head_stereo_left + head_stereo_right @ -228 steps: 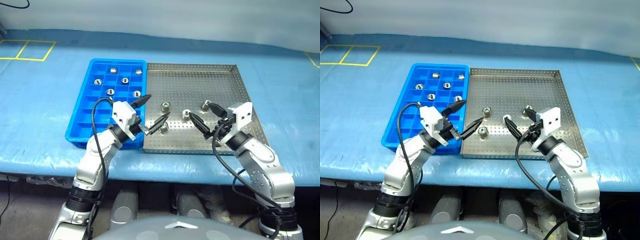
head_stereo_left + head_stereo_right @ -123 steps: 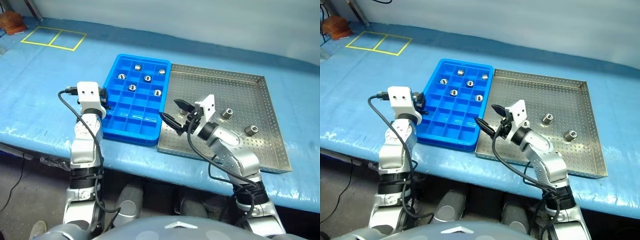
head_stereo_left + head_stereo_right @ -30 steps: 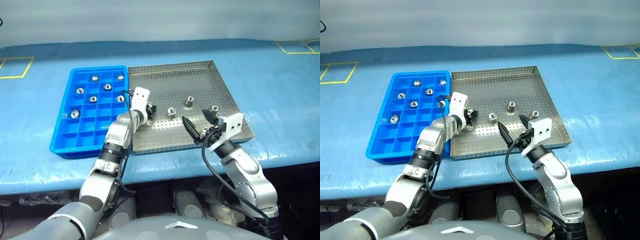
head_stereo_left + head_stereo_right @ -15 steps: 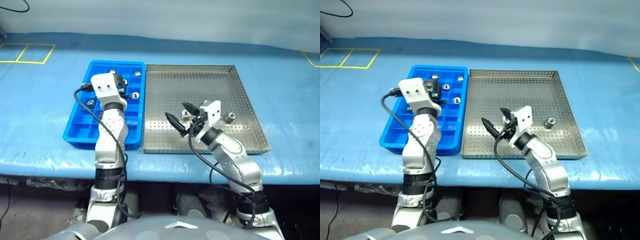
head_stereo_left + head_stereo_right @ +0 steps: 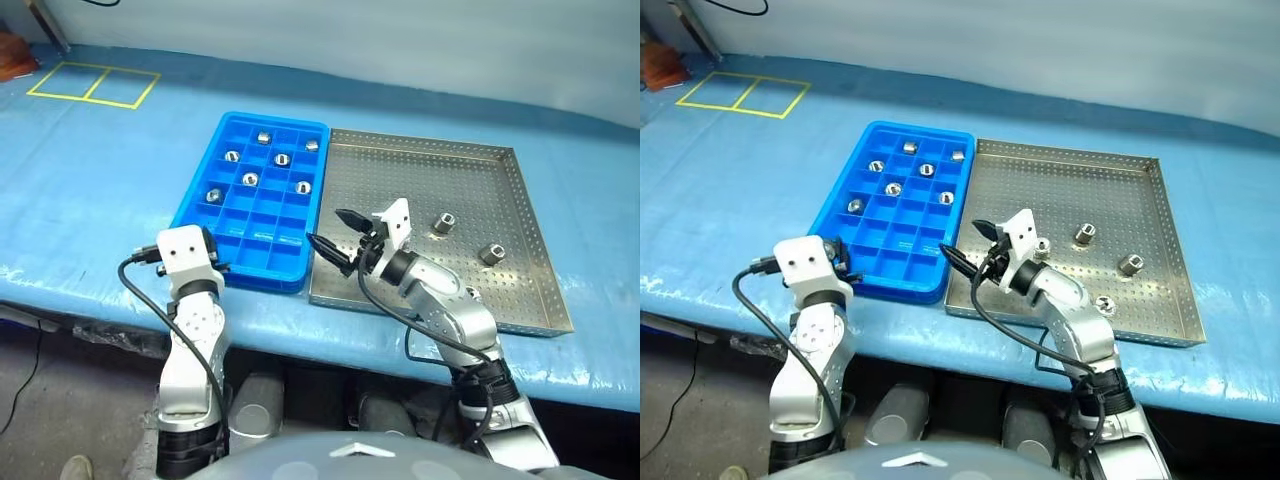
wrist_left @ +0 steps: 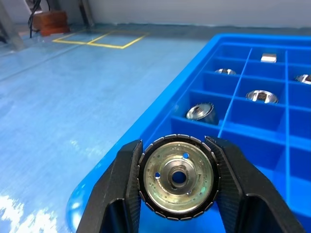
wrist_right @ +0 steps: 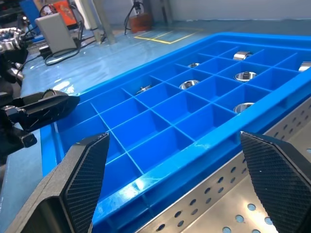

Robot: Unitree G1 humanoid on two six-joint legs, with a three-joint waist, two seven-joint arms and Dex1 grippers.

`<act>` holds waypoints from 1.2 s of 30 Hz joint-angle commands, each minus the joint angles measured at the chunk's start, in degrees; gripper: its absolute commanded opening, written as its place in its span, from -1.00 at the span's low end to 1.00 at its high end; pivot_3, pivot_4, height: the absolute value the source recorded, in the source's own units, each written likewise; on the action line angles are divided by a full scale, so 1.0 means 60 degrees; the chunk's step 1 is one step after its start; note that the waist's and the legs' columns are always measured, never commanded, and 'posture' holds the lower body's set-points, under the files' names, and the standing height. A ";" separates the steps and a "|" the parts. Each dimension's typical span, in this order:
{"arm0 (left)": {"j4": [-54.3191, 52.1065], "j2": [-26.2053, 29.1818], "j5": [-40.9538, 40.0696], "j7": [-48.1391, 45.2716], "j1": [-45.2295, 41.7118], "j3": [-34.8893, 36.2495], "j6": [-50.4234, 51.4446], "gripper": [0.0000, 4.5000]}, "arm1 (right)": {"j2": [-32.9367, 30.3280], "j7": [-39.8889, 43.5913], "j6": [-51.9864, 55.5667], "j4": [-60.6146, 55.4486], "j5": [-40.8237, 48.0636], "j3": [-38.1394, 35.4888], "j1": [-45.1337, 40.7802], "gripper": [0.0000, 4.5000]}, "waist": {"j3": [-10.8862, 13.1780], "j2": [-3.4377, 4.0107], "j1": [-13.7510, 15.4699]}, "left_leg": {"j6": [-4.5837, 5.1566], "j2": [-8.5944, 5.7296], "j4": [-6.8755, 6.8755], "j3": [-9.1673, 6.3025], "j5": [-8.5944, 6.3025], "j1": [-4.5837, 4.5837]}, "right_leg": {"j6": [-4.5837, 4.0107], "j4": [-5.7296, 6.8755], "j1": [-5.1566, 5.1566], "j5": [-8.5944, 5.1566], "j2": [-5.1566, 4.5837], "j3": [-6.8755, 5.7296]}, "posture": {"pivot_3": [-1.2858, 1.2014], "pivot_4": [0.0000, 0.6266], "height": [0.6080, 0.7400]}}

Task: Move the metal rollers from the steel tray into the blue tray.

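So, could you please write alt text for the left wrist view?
Two black fingers grip a round metal roller seen end-on, in front of the near corner of the blue tray. Several more rollers sit in separate compartments beyond.

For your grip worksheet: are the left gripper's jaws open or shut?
Shut on a metal roller: the left gripper has a black finger pressing each side.

Blue table cover [image 5: 100,170], yellow floor tape squares [image 5: 92,83]
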 commanded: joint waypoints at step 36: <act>0.4113 0.0757 -0.1982 -0.6243 -0.4694 -0.1679 -0.0782 0.65 | 0.0137 -0.2756 -0.0242 -0.2303 -0.0707 -0.1801 0.1913 1.00 | -0.0002 0.0008 -0.1538 | -0.0001 -0.0002 0.0000 0.0014 -0.0004 -0.0015 | -0.0001 -0.0016 0.0000 0.0001 -0.0001 0.0009 | -0.01 -0.52 1.00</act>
